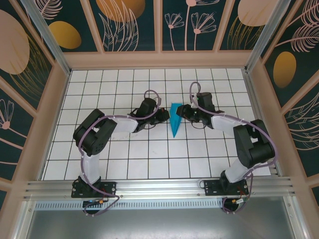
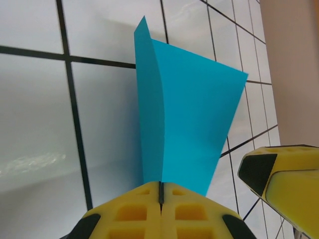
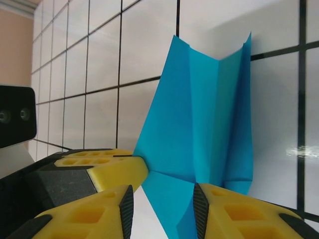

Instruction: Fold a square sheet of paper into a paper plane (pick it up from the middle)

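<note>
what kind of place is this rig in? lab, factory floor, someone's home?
Looks like a purpose-built robot test cell, not a home or factory: a white gridded tabletop, walled in by printed leaf-pattern panels, with the left arm and right arm bolted to an aluminium rail.

Your top camera hung above and behind the arm bases, facing 12 o'clock and down across the tiled table (image 1: pixel 149 149), far enough back to hold both arms. Your left wrist camera rode just behind the left gripper (image 2: pixel 160 188), facing roughly 3 o'clock on that table. The right wrist camera sat as close behind the right gripper (image 3: pixel 159 199), facing roughly 9 o'clock. All three shared the paper plane (image 1: pixel 174 119) near the table's middle, and each wrist view caught an edge of the opposite gripper.
</note>
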Motion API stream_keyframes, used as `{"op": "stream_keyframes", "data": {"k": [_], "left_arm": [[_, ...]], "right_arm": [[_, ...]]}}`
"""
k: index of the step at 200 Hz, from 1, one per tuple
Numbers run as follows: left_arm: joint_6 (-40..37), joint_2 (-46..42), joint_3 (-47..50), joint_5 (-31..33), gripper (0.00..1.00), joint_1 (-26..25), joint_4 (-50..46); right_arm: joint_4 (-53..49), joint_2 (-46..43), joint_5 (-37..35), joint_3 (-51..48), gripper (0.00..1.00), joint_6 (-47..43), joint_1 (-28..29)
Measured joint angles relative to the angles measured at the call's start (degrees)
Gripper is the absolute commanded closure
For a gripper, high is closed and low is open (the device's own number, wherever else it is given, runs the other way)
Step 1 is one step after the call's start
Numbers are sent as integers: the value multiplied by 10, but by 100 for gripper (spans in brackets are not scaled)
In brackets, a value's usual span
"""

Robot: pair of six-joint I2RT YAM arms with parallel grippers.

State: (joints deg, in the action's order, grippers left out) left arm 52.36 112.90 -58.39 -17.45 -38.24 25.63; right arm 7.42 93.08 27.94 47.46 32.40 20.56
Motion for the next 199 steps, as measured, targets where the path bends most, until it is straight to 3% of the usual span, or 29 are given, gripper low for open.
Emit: {"op": "stream_keyframes", "data": {"k": [53, 160, 199], "left_arm": [[7, 12, 0, 10, 100, 0, 2], [7, 17, 0, 32, 100, 1, -26], [7, 19, 0, 32, 100, 1, -34]], "right_arm": [[-44, 46, -16, 44, 62, -21, 23], [-92, 46, -86, 56, 53, -38, 31], [-96, 45, -84, 57, 56, -52, 42]]}}
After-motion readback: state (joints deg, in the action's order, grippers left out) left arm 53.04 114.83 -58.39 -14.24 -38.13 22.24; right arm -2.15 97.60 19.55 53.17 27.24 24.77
